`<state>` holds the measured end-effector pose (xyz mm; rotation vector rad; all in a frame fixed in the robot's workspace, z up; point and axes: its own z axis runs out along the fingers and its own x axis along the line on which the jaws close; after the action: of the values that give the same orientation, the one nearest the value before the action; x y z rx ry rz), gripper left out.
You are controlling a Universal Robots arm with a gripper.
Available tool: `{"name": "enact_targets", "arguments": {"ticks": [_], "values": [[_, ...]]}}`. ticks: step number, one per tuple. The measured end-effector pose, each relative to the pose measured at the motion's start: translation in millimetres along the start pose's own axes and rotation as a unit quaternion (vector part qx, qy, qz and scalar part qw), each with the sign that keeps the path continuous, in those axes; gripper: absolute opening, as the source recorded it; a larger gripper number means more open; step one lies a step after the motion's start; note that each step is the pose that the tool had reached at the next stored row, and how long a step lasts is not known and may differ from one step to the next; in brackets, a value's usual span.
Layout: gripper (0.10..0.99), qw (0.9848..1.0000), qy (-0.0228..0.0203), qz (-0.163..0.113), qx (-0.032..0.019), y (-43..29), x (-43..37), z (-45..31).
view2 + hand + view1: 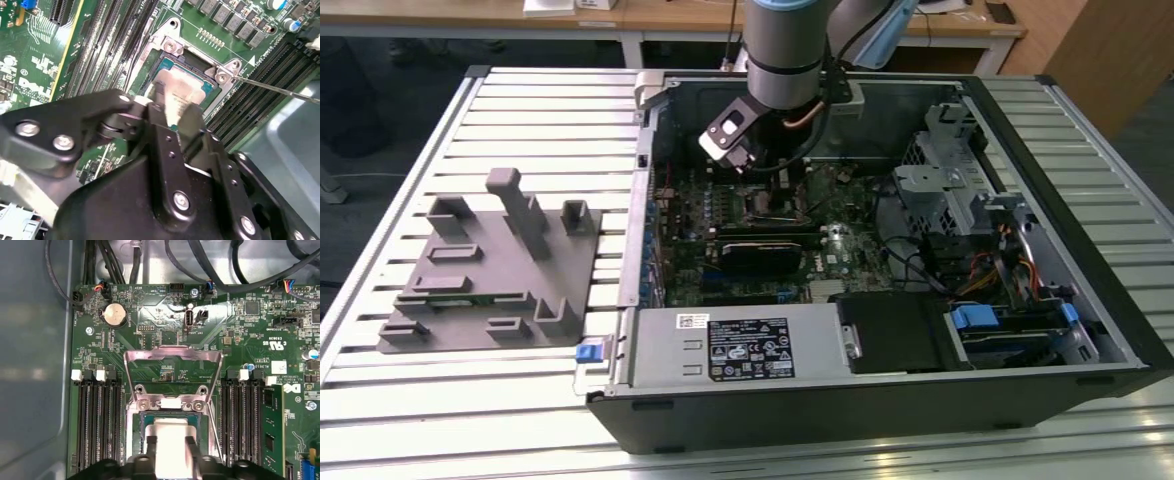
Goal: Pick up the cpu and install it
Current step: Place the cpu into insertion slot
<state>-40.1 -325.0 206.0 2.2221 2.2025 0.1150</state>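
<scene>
**benchrat:** So where's the cpu (pixel 171 430) at right now?

**slotmonkey:** Lying flat in the socket on the motherboard (pixel 854 255). Silvery lid up, green edge showing all round inside the socket's frame. The hinged load plate (pixel 172 355) stands raised off it, and the thin retention lever (pixel 280 89) sticks out free to one side.

**benchrat:** And the gripper (pixel 170 442)? Got hold of it?

**slotmonkey:** Doesn't look like it. It hangs right over the chip. In both wrist views the two black fingers (pixel 151 447) sit apart with the lid showing through the gap. That gap is narrower than the lid, so nothing's pinched between them. Whether the tips touch the metal, I can't tell.

**benchrat:** What about the wider shot?

**slotmonkey:** In the exterior view the arm (pixel 787 50) drops in from the top centre of the frame into the open PC case (pixel 881 410) and ends just above the socket, mid-frame. The grey tray (pixel 494 270) sits on the slatted table (pixel 454 425) at the exterior view's left, well apart from the socket. Black memory slots (pixel 95 425) flank the socket on both sides, and one green memory stick (pixel 272 425) is seated next to one bank.
</scene>
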Motion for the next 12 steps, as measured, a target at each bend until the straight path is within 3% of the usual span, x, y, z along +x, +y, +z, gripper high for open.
{"name": "enact_targets", "arguments": {"ticks": [2, 3, 5, 6, 7, 12], "values": [[0.298, 1.0, -0.0001, 0.0, 0.0, 0.1, 0.1, -1.8], [0.298, 1.0, -0.0001, 0.0, 0.0, 0.1, 0.1, -2.6], [0.18, 1.0, -0.0002, 0.0, 0.0, 0.2, 0.2, -4.2], [0.18, 1.0, -0.0002, 0.0, 0.0, 0.3, 0.2, -5.0], [0.118, 1.0, -0.0002, 0.0, 0.0, 0.4, 0.3, -5.9], [0.118, 1.0, -0.0002, 0.0, 0.0, 0.6, 0.4, -10.5]]}}
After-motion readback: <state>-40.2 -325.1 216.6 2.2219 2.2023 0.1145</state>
